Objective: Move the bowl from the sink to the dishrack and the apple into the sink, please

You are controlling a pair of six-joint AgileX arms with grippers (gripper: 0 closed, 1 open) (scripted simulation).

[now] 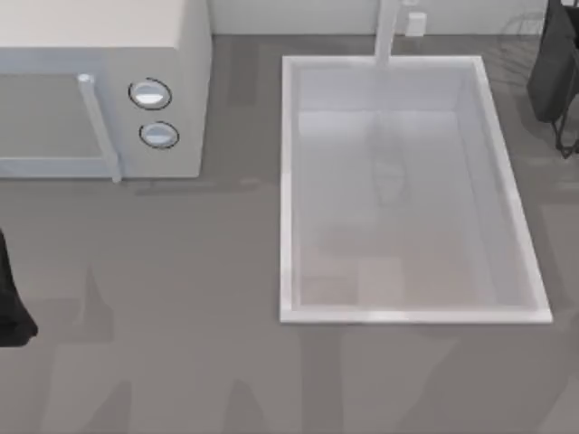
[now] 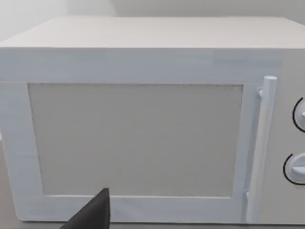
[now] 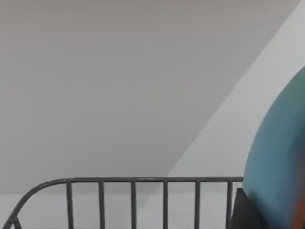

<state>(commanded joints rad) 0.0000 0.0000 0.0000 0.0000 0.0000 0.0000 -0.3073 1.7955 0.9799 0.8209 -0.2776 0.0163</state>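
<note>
The white sink [image 1: 288, 181] lies at the table's right with nothing in its basin. The dark dishrack stands at the far right corner; my right arm is out of the top view. In the right wrist view the blue bowl [image 3: 281, 157] looms close beside a dark finger [image 3: 239, 210], just above the dishrack's top rail [image 3: 133, 181]. The gripper seems shut on the bowl. My left arm [image 1: 9, 303] is parked at the left edge. The apple is out of view.
A white microwave [image 1: 99, 81] with two round knobs stands at the far left, and its door [image 2: 138, 138] faces the left wrist camera. The white faucet post [image 1: 387, 32] rises at the sink's far rim. Grey countertop stretches in front of the sink.
</note>
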